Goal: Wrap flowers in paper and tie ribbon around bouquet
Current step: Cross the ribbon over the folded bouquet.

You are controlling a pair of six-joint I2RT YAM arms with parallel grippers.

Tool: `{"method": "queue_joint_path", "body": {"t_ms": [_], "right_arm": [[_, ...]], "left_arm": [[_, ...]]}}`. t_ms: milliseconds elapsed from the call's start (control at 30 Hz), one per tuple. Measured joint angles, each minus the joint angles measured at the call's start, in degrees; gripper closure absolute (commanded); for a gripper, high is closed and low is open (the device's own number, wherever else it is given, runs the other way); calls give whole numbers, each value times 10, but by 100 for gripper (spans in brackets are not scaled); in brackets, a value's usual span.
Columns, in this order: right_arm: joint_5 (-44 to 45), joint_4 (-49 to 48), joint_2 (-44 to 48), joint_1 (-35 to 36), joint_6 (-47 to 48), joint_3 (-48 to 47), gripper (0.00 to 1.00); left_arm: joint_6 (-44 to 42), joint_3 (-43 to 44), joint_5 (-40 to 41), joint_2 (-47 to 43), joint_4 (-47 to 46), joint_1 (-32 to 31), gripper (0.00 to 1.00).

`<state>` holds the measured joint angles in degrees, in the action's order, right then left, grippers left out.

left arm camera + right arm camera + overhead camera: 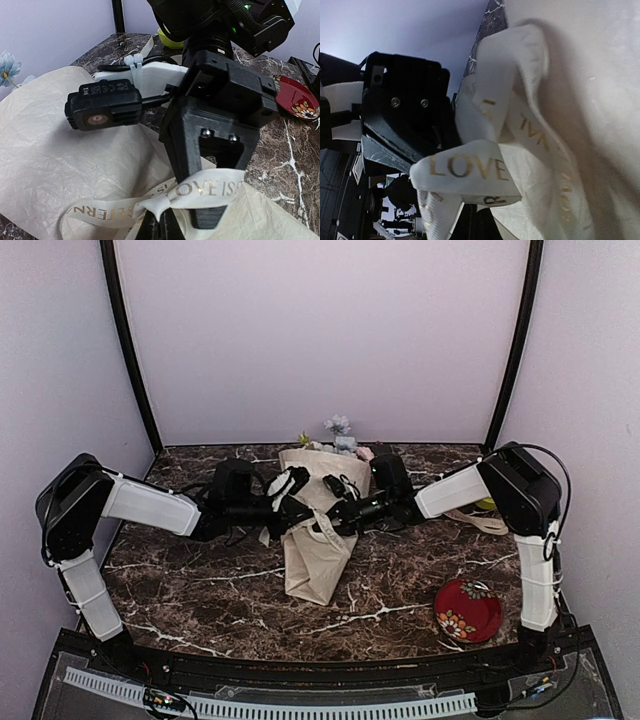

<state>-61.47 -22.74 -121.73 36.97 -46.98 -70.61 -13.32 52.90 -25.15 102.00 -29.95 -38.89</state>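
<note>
2 shut grips on the ribbon (200, 190): left gripper (159, 227) and right gripper (209, 216), meeting over the bouquet (315, 560) mid-table. Wrapping apparently done, tying in hand. Next: open right gripper to let go of the ribbon, left keeps hold.

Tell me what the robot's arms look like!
The left arm and right arm have white tubes with chunky black joints. Thin black cables run along them. The fingers are black plastic with two silver screws, beside a little black camera on a white bracket.
</note>
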Motion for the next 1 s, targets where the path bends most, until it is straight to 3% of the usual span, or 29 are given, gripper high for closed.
{"method": "queue_joint_path", "body": {"t_ms": [133, 400, 733, 833, 1000], "right_arm": [[-28, 23, -3, 15, 26, -14, 100], [22, 263, -25, 18, 174, -109, 98], [55, 335, -53, 17, 193, -117, 99], [59, 336, -53, 17, 192, -117, 92], [73, 339, -53, 13, 183, -117, 73]], "left_arm": [[0, 2, 0, 0, 1, 0, 100], [-6, 34, 22, 25, 31, -2, 100], [-22, 90, 53, 108, 99, -26, 100], [-25, 94, 56, 117, 104, -33, 100], [-25, 105, 70, 136, 104, -38, 100]]}}
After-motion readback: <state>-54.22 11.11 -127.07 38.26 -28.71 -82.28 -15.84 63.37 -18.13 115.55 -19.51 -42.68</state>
